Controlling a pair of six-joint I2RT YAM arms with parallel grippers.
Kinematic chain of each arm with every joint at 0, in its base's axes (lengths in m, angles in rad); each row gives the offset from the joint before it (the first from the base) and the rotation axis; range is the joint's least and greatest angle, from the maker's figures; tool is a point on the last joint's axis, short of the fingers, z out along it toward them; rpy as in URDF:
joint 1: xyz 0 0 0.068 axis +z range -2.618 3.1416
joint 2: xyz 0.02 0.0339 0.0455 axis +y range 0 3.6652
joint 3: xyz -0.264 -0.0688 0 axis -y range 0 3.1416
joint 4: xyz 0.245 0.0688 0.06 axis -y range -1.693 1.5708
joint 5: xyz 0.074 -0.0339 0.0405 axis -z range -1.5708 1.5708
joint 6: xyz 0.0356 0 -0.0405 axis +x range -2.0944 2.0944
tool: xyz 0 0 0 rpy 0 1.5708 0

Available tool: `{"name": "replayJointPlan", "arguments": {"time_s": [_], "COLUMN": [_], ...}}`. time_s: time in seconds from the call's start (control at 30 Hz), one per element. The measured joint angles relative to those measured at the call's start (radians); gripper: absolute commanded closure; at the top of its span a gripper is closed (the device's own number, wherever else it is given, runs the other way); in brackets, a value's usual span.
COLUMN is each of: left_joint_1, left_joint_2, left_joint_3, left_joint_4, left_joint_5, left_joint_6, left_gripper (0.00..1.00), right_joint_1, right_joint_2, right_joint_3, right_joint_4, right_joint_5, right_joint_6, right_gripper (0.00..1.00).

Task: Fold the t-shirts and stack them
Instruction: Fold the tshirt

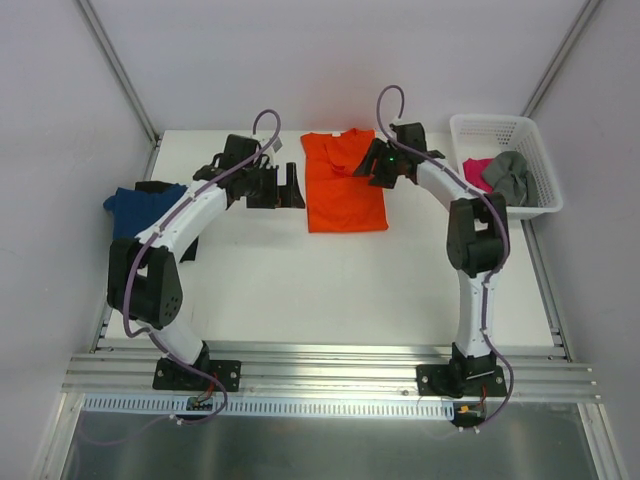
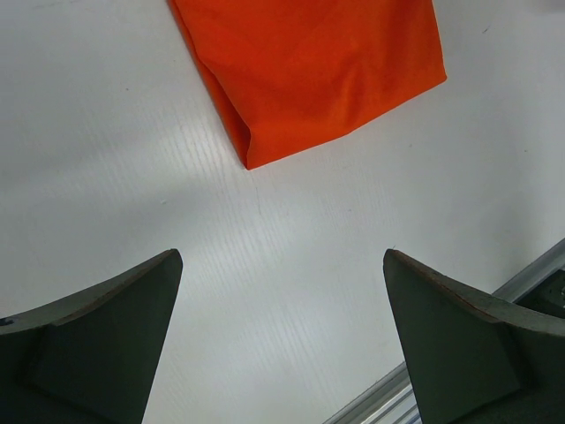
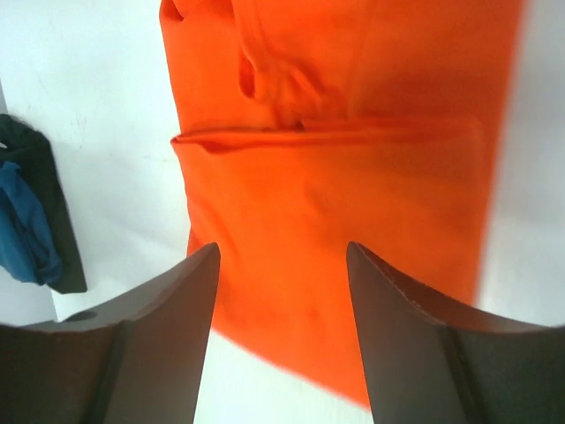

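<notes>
The orange t-shirt (image 1: 343, 180) lies flat at the back middle of the table, its sides folded in to a narrow rectangle. My left gripper (image 1: 292, 187) is open and empty just left of it; the left wrist view shows the shirt's corner (image 2: 309, 71) ahead of the fingers. My right gripper (image 1: 378, 168) is open and empty over the shirt's upper right part; the right wrist view shows the orange cloth (image 3: 353, 194) below it. A dark blue shirt (image 1: 138, 208) lies on a black one (image 1: 160, 187) at the table's left edge. Magenta (image 1: 476, 170) and grey (image 1: 510, 176) shirts lie in the basket.
The white lattice basket (image 1: 505, 125) stands at the back right corner. A metal rail (image 1: 330, 370) runs along the near edge by the arm bases. White walls enclose the table at the back and sides.
</notes>
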Motion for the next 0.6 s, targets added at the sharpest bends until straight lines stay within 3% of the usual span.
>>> {"name": "replayJointPlan", "arguments": {"time_s": [0.23,0.6], "left_joint_1": [0.000,0.000], "left_joint_2": [0.164,0.425], "left_joint_3": [0.039,0.129], "left_joint_4": [0.002,0.004], "left_joint_5": [0.065,0.156], "left_joint_6": [-0.017,-0.066], "left_gripper": [0.06,0.06], "right_joint_1": [-0.117,-0.137], "right_joint_2": [-0.274,-0.230], "right_joint_3": [-0.275,-0.380], "right_joint_4": [-0.028,-0.048], "right_joint_5": [-0.032,-0.114], "right_joint_6": [-0.015,0.006], "right_gripper": [0.40,0.42]}}
